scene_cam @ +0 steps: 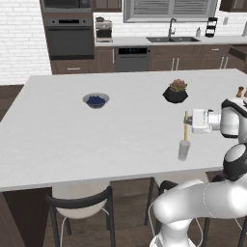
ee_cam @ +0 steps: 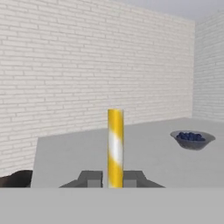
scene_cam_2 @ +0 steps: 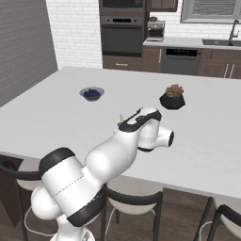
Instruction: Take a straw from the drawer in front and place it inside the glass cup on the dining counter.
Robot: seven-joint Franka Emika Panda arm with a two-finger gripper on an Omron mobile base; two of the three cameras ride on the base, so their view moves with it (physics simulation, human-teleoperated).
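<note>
The straw (scene_cam: 186,126), pale yellow, stands upright directly above the glass cup (scene_cam: 184,150), its lower end near the rim; whether it is above, at or just inside it, we cannot tell. We hold it in the gripper (scene_cam: 189,121), whose jaws are closed tight on its shaft from the side; in the hand view the straw (ee_cam: 115,148) rises between the two dark fingertips (ee_cam: 91,178). In the right base view the arm hides the cup and all but the straw's tip (scene_cam_2: 121,117).

We judge the step in hand to be the lowering of the straw into the cup. To do it well, we should keep the shaft vertical and centred over the mouth, descend straight, and release only once the lower end is well inside, since a straw this long may tip the light tumbler if dropped askew.

The cup stands on the white surface (scene_cam: 62,140) near its front edge, above the chairs (scene_cam: 81,206), so a knock towards us could send it off. The pot with a succulent (scene_cam: 175,91) and the bowl of berries (scene_cam: 96,100) lie well apart, leaving open room on all other sides.
</note>
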